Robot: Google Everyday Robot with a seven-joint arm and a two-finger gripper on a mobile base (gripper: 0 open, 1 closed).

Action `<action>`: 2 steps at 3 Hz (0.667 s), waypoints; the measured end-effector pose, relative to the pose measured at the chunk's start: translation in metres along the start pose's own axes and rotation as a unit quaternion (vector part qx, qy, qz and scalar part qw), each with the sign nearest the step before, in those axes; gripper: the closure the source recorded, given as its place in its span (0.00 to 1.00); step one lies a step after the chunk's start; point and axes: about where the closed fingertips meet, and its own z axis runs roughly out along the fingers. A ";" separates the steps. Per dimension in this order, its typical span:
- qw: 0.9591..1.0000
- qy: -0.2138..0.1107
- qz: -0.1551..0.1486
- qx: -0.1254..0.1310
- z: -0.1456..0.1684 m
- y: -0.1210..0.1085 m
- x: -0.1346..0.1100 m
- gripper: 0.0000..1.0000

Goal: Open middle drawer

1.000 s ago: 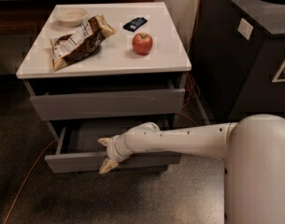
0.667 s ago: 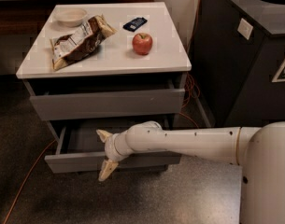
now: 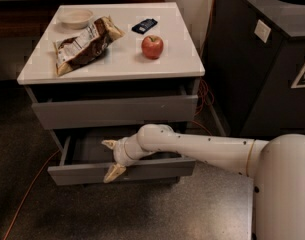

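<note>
End effector point(image 3: 110, 159) astride middle drawer point(image 3: 152, 170) front, below apple point(image 3: 152, 47) on table point(image 3: 127, 66)

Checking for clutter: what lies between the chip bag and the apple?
Only bare tabletop, in the camera view. The open gripper sits below, at the middle drawer.

My gripper point(image 3: 111, 158) straddles the front panel of the middle drawer point(image 3: 152, 171), fingers spread. Below and left of the fingers I have open floor point(image 3: 67, 209). Above them the upper drawer point(image 3: 117, 111) overhangs (tight headroom), and an orange cable point(image 3: 29, 194) trails farther left.
</note>
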 end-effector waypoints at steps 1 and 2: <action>1.000 -0.008 0.018 -0.011 0.011 -0.021 0.018 0.41; 0.999 -0.006 0.033 -0.012 0.018 -0.041 0.034 0.64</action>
